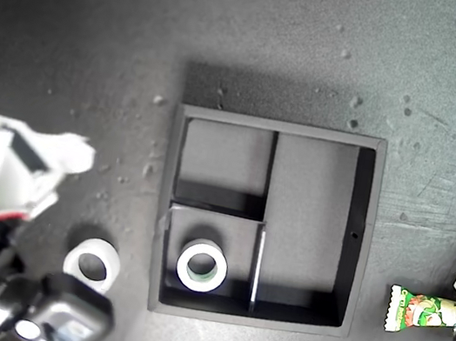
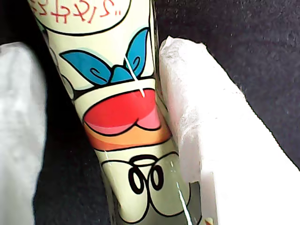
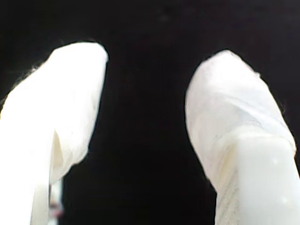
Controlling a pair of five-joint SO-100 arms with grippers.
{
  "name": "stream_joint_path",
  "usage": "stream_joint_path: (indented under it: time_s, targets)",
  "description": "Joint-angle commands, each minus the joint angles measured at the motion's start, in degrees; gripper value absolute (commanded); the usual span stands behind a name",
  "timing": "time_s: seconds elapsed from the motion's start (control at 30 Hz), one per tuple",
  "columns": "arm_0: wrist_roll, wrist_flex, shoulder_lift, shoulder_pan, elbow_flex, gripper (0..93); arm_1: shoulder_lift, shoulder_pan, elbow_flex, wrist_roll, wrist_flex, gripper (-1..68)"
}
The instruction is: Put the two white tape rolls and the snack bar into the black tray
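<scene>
1. At the exterior view's right edge, the snack bar (image 1: 435, 313) lies between the first end effector (image 2: 105, 122)'s spread, unclosed fingers.
2. Second end effector (image 3: 143, 122): wide, empty.
3. Close squarely across the packet before lifting toward the black tray (image 1: 354, 246)'s long compartment.

dim overhead shot, blown-out close-ups

the exterior view darkens toward its corners, and the black tray (image 1: 357, 238) casts a soft shadow past its far wall. the snack bar (image 2: 117, 108) shows sharp with thin glare streaks, while white fingers (image 3: 239, 117) are overexposed and blurry against pure black.
</scene>
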Motion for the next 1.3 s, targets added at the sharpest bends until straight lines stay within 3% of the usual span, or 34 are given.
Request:
stream_joint_path:
  time_s: [0.0,0.13,0.3,0.5,0.73,0.93,1.27]
  targets:
    - [-4.7,-7.8,8.5,4.0,11.0,12.2,0.1,0.4,1.7,-6.5,-3.2,0.2]
    - [-7.6,-17.9,13.6,8.1,21.9,10.7,0.5,1.1,1.3,-6.4,-1.6,-0.3]
    - [-7.9,-24.3,9.8,11.4,23.2,10.0,1.4,5.0,-8.1,-9.6,14.9,-0.3]
    - [-8.3,-24.8,-3.3,16.0,12.5,9.8,9.1,14.3,-17.1,-12.5,32.3,-0.4]
    - [-11.4,-24.8,-14.2,22.3,4.1,9.9,10.2,29.6,-31.7,-26.4,44.1,-0.4]
    - [-13.9,-27.1,-18.3,24.6,4.8,10.7,10.3,39.9,-37.8,-29.1,40.6,-0.4]
    - [-9.6,-27.7,-27.8,22.6,-1.1,11.2,10.3,38.9,-31.4,-17.7,32.5,0.0]
